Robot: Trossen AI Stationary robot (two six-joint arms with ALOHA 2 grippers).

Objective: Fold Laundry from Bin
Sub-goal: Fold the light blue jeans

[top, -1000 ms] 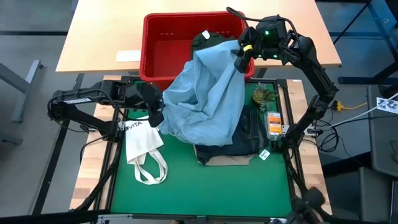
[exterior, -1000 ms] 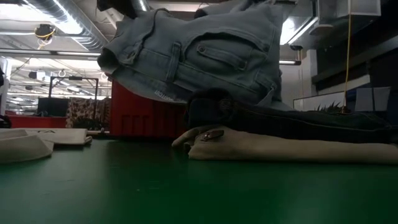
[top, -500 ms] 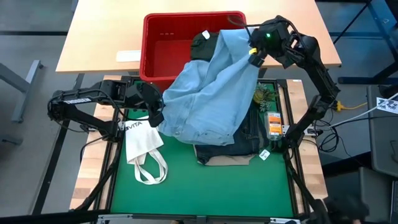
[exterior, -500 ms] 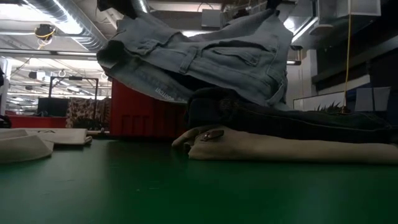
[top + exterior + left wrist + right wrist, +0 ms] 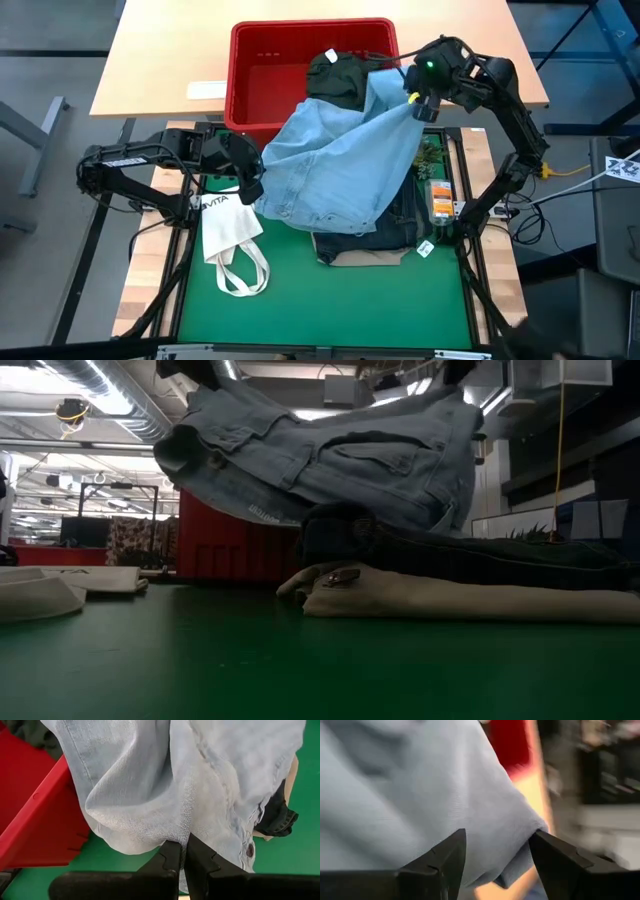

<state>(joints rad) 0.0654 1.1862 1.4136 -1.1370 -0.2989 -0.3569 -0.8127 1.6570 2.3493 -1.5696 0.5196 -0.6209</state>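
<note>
Where you look straight down from the high view, your left gripper (image 5: 256,187) sits at the left edge of the light blue jeans (image 5: 335,165), clamped on a fold of the denim just in front of the bin (image 5: 250,80). Your right gripper (image 5: 417,104) hangs over the bin's right front corner with the far end of the jeans against it. The red bin holds a dark olive-green piece (image 5: 338,72) at its right side; the rest of its floor shows bare red. The jeans hang stretched between the two grippers, draped over a dark navy garment (image 5: 395,225) that lies on a beige one (image 5: 365,257) on the green mat (image 5: 330,310). A white tote bag (image 5: 228,240) lies on the mat to the left.

In the low view you see the jeans (image 5: 330,455) raised off the mat, waistband and a front pocket facing you, sagging onto the navy garment (image 5: 460,555), which rests on the folded beige trousers (image 5: 450,600). The bin's red wall (image 5: 225,540) stands behind.

In the left wrist view your fingers (image 5: 170,860) are pressed together, pinching a bunched fold of the denim (image 5: 185,785) beside the bin's rim (image 5: 40,815).

In the right wrist view your fingers (image 5: 445,857) stand wide apart, with a corner of denim (image 5: 420,805) lying between them; you cannot tell whether either pad touches it.
</note>
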